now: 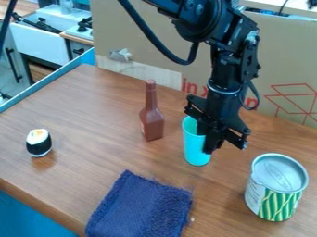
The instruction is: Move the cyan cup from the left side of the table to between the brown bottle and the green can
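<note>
brown wooden surface [80, 102] carries the things, with cardboard [148, 32] behind it. the black end effector [208, 141] is at the rim of the turquoise cup [193, 150], which stands upright between the brown bottle [151, 123] and the can [278, 202]. i judge that the cup is reached but not lifted; whether the end effector is open or grips it, i cannot tell.

Backdrop: upright brown cardboard [142, 34] with red line art [296, 98]
Tabletop: brown wood grain [84, 104]
Left side: blue rim [38, 91] along the tabletop
Upper left: white cabinet unit [38, 44], wood-edged counter [74, 37]
</note>
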`<move>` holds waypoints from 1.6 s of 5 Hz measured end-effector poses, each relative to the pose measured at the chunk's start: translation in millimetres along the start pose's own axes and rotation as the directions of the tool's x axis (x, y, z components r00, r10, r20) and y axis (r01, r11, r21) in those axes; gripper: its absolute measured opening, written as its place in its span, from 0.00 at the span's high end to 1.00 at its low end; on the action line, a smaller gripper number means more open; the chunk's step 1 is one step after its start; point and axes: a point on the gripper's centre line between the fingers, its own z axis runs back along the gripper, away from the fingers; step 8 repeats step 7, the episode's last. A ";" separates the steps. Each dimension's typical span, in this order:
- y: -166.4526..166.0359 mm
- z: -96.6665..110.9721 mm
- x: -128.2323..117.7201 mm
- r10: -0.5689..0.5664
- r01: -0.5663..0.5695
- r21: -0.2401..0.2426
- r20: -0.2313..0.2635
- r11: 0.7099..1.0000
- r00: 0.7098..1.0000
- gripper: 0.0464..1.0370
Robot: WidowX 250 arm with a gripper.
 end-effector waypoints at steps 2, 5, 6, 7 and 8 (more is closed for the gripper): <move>0.8 25.5 3.8 0.033 -0.033 -0.026 0.012 0.999 0.999 0.41; 40.6 94.4 -47.9 0.094 -0.094 -0.005 0.057 0.996 0.994 0.03; 57.9 99.3 -91.8 0.135 -0.135 0.000 0.051 0.991 0.990 0.04; 70.9 90.8 -103.0 0.164 -0.164 -0.011 0.027 0.986 0.986 0.04; 70.9 90.8 -103.0 0.164 -0.164 -0.011 0.027 0.986 0.986 0.04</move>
